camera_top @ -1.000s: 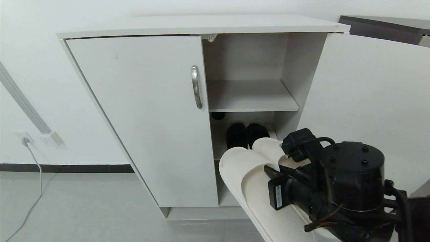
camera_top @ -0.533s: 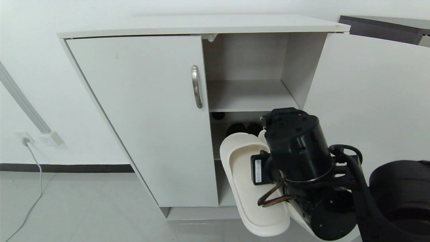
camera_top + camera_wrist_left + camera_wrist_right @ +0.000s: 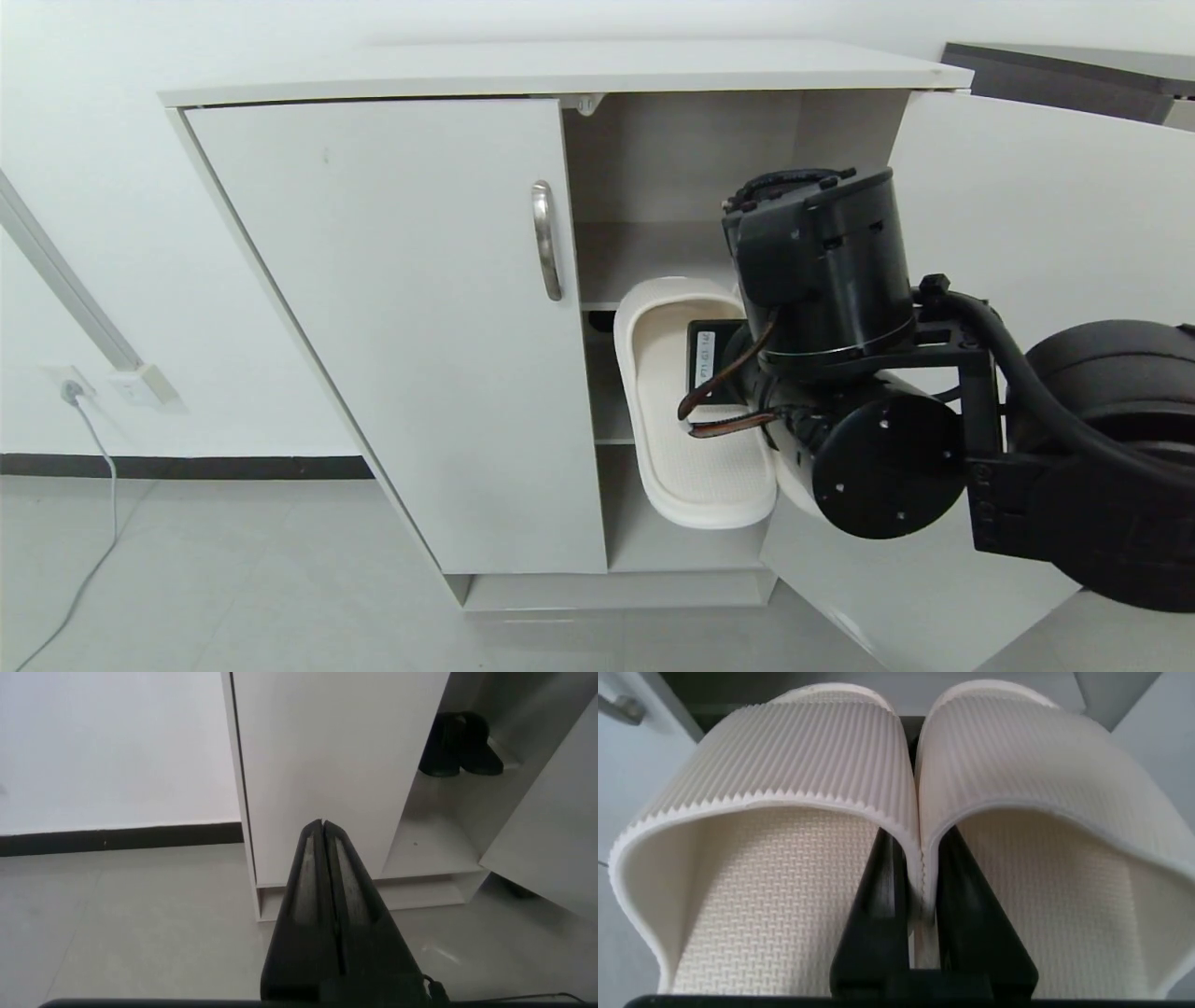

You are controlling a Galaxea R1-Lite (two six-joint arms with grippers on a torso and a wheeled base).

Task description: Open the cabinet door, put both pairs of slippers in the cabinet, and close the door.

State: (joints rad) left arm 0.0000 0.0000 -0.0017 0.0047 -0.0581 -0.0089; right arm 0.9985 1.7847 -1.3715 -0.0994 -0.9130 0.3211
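Two white slippers (image 3: 775, 775) in right gripper (image 3: 922, 877), toes seemingly at cabinet (image 3: 392, 308)

You will find no text here that can be read. The one printed item is a small white sticker (image 3: 706, 358) on a black block (image 3: 724, 338) at the right arm's wrist, its dark characters too small to make out.

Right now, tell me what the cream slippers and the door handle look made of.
The cream slippers look like soft foam or rubber, matte: ribbed straps, moulded waffle-pattern footbeds. The door handle is probably brushed metal: silvery with a soft sheen.
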